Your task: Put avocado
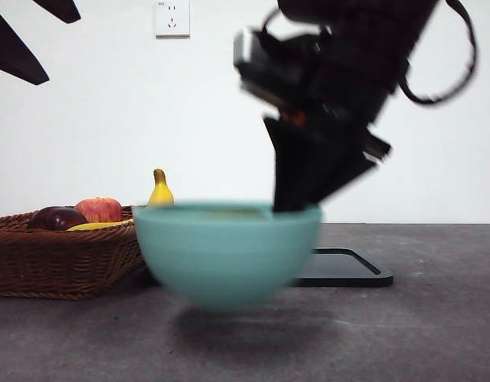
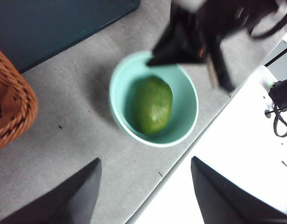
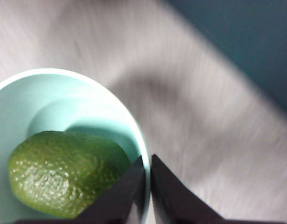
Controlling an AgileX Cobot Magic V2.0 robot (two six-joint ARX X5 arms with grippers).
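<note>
while the right gripper (image 1: pixel 297 203) pinches the rim of the bowl (image 1: pixel 227 251), its two jaws stand nearly together with the thin pale-green wall between them, one jaw inside and one outside. the avocado (image 2: pixel 152 105) lies on its side in the bottom of the bowl, just beside the inner jaw, dark green and bumpy, not held by either gripper. in the front view the bowl looks blurred and its base seems clear of the grey table (image 1: pixel 436 334), with a shadow beneath; contact with the table cannot be told for certain.

left gripper (image 2: pixel 146 186) hangs above and to one side of the bowl, well apart from it, jaws spread wide and empty.

beyond the right gripper, on the far side of the bowl, lies a flat dark tray (image 1: pixel 348 270). a woven basket (image 1: pixel 62 259) sits to the bowl's other side, holding a red apple (image 1: pixel 99 209), a dark maroon fruit (image 1: pixel 57 217) and a banana (image 1: pixel 159 191).
</note>
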